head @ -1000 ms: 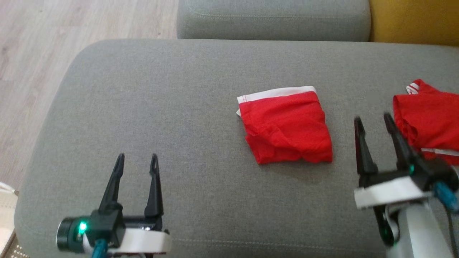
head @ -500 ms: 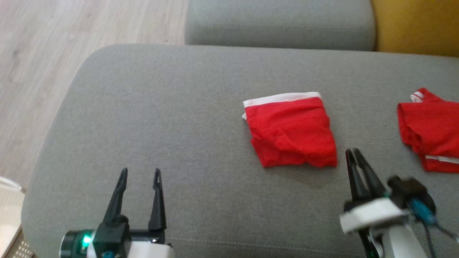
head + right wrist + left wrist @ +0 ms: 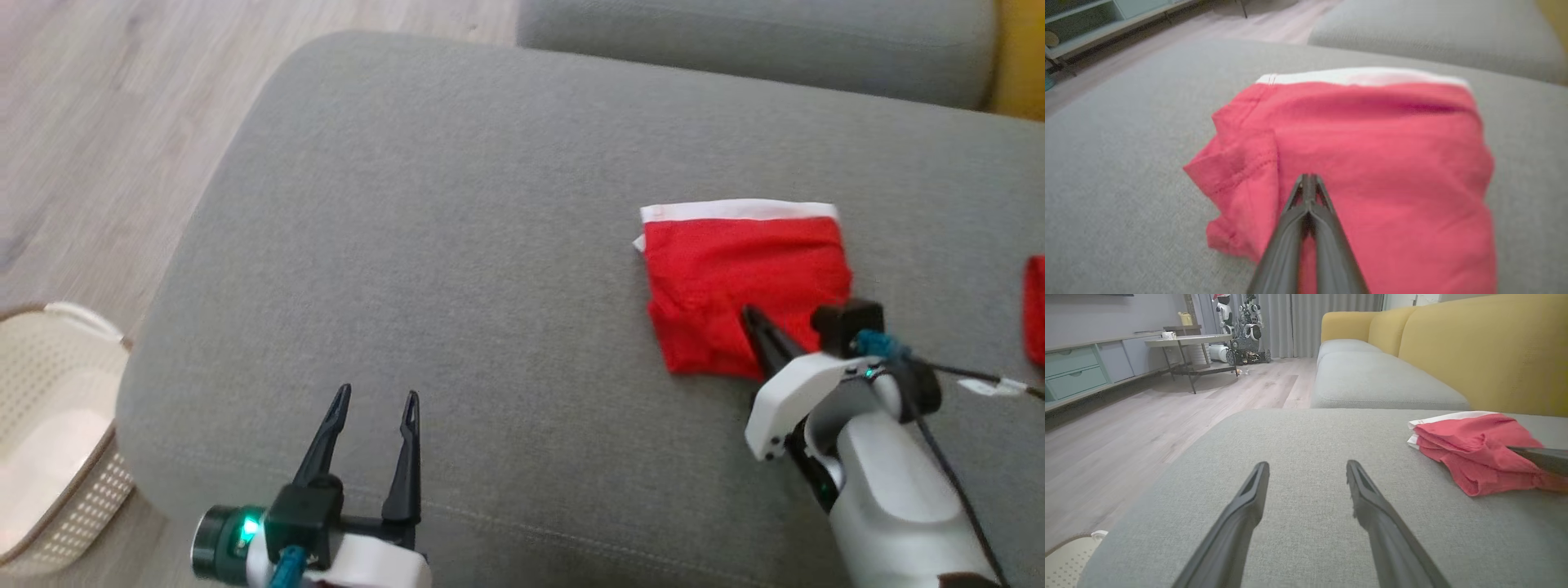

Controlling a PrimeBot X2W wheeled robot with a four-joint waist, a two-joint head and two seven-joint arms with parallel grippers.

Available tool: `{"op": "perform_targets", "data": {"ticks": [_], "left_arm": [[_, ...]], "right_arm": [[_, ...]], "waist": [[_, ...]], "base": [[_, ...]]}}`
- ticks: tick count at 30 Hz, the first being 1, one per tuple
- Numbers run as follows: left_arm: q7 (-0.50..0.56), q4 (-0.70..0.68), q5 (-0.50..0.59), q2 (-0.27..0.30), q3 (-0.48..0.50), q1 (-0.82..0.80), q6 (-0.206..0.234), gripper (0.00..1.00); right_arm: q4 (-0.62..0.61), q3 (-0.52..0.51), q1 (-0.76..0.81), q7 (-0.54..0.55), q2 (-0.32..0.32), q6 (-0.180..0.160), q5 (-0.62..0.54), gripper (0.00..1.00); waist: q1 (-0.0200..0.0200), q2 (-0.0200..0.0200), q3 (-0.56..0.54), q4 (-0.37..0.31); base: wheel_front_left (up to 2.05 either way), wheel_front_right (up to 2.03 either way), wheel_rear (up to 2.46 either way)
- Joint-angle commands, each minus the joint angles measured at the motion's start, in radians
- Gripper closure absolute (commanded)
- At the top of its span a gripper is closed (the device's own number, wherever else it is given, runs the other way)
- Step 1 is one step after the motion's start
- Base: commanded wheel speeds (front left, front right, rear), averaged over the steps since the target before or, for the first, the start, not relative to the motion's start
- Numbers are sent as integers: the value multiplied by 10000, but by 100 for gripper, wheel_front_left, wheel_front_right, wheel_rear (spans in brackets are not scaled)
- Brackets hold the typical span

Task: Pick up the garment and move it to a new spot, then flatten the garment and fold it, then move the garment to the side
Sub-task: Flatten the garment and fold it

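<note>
Logging from my desk, item one: garment (image 3: 735, 269), red with a white band, folded, lying on the grey sofa seat (image 3: 490, 245), toward its right side.
— Grippers?
— Item two: right gripper (image 3: 749, 313), fingers clenched together, tips over the garment's near edge; I cannot tell whether cloth is caught. Item three: left gripper (image 3: 378, 394), fingers spread, holding nothing, above bare seat well left of the garment.
— Anything else?
— Item four: pale basket (image 3: 49, 392) on the floor (image 3: 98, 122) by the seat's left corner. Item five: second red cloth (image 3: 1035, 310) at the head view's right edge.
</note>
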Motion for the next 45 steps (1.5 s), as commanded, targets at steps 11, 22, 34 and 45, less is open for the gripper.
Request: {"op": "perform_targets", "data": {"ticks": [11,22,34,45], "left_arm": [[-51,-166,-222,-80,438,-630,-12,0],[-51,-420,-92,-98,382,-637,-120,0],[-51,-196,156,-105,-175,-996,-382,0],[-51,-106,86,-111,-202,-867,-268,0]], "right_arm": [[212,2349,312,-644,533,35,1653,100],[-983,1470,-350,-1665,-55,35,2298,100],[1801,710,-1562,-1781,264,35,1565,100],[3106,869,-1871,-1784,683,35,1837,100]], "waist": [[0,0,98,53],[0,0,112,-20],[0,0,250,620],[0,0,-56,472]], "base": [[0,0,0],[0,0,0],[0,0,0],[0,0,0]]}}
